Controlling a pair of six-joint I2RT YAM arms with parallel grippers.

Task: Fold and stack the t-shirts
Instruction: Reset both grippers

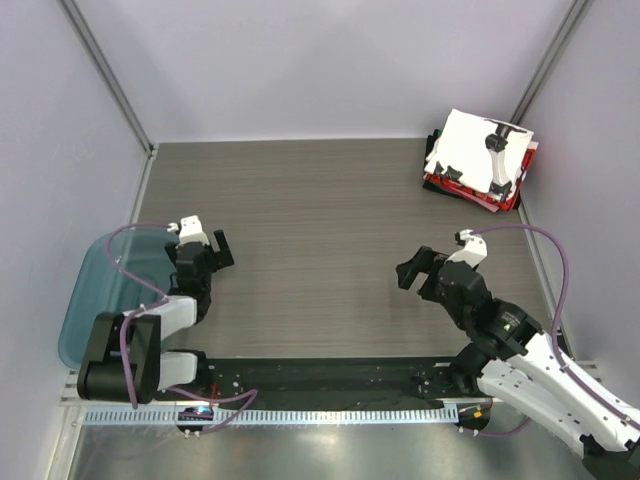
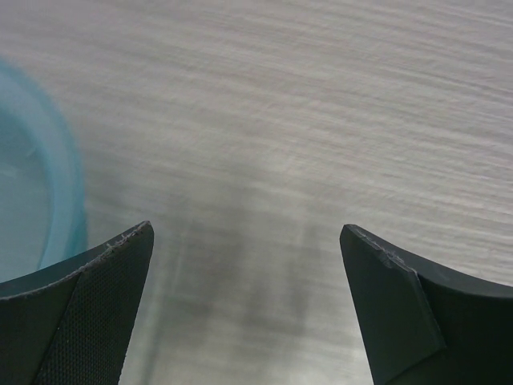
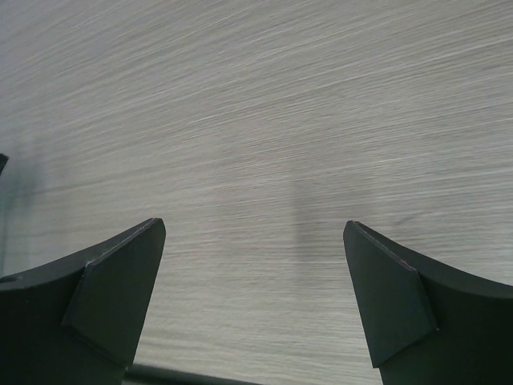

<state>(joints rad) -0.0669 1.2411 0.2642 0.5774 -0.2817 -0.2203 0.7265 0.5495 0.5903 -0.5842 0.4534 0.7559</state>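
A stack of folded t-shirts (image 1: 478, 160) lies at the table's back right corner. Its top one is white (image 1: 466, 146) with black markings, and red cloth (image 1: 441, 186) shows along the edges beneath. My left gripper (image 1: 205, 252) (image 2: 244, 234) hangs open over bare table at the left, far from the stack, with nothing between its fingers. My right gripper (image 1: 425, 272) (image 3: 252, 226) is open too, over bare table at the right, in front of the stack and well short of it. Neither wrist view shows any cloth.
A teal translucent bin (image 1: 95, 290) (image 2: 48, 184) overhangs the table's left edge, just left of my left gripper. Metal frame posts (image 1: 110, 75) rise at the back corners. Grey walls close off the table on three sides.
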